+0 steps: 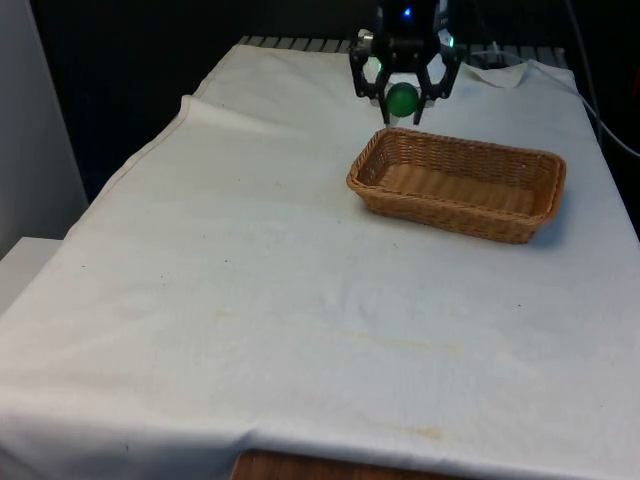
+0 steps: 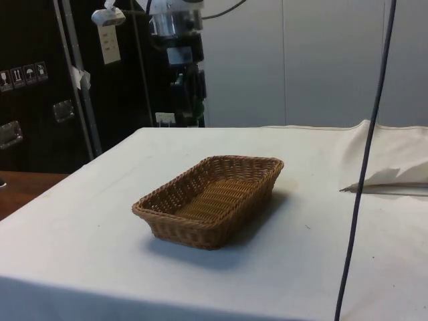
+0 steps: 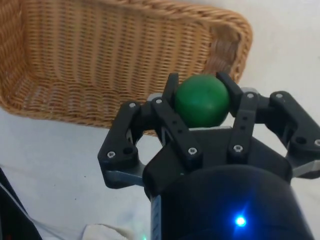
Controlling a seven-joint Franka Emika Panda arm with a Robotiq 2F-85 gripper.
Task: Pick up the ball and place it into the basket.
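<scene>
Black two-finger gripper [image 1: 403, 100] jaws pinching small green round ball [image 1: 402, 98], held in the air above the far rim of rectangular brown wicker basket [image 1: 456, 184] on the white-cloth surface [image 1: 250, 300].

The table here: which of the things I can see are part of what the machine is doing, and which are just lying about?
Part of the job:
- green ball, held in the gripper
- wicker basket, nothing in it

Just there:
- white cloth on the table
- dark cable hanging in the side view
</scene>
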